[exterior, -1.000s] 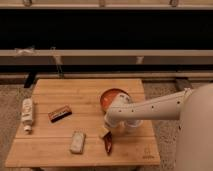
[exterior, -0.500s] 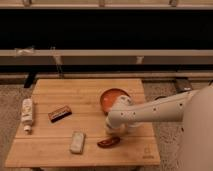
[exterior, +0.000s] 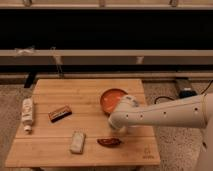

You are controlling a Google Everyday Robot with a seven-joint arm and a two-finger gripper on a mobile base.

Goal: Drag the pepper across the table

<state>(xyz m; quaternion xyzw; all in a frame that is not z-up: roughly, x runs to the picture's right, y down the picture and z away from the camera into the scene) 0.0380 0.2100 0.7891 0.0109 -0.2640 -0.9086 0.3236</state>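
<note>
The pepper, small and dark red, lies flat on its side near the front edge of the light wooden table. My white arm reaches in from the right. Its gripper points down at the table just above and to the right of the pepper's right end. The gripper is clear of the pepper, so it neither touches nor holds the pepper.
An orange-red bowl stands just behind the wrist. A brown bar lies left of centre, and a pale packet lies left of the pepper. A white bottle rests at the left edge. Dark shelving runs behind the table.
The pepper has turned from end-on to lying crosswise and has slid slightly right. The wrist has shifted right and a little to the front.
</note>
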